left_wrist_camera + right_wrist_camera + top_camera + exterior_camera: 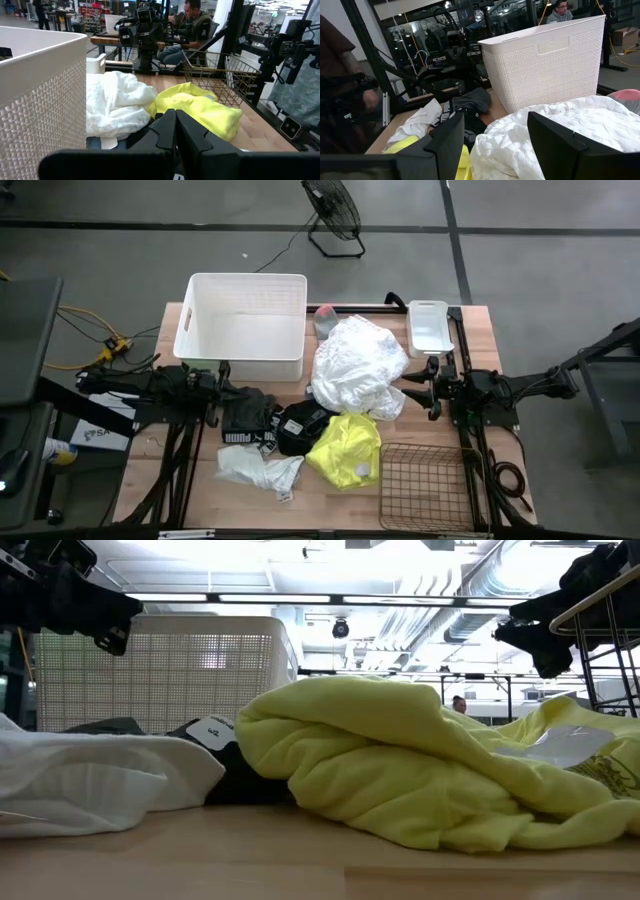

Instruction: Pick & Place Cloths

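- Left gripper (222,370) — jaws shut, holding nothing, above the table's left side just in front of the white tub (245,325).
- Right gripper (432,385) — jaws partly open, empty, beside the big white cloth (355,365).
- Yellow cloth (347,450) lies mid-table, touching the wire basket (425,485).
- Black cloths (270,425) sit between them — a smaller white cloth (258,470) lies nearer the front edge.

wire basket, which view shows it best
The high view: the brown wire basket shows whole from above at the table's near right corner, empty, beside the neon yellow cloth. The left wrist view shows its side behind that cloth. The low view shows part of it at the right edge; the right wrist view does not show it.
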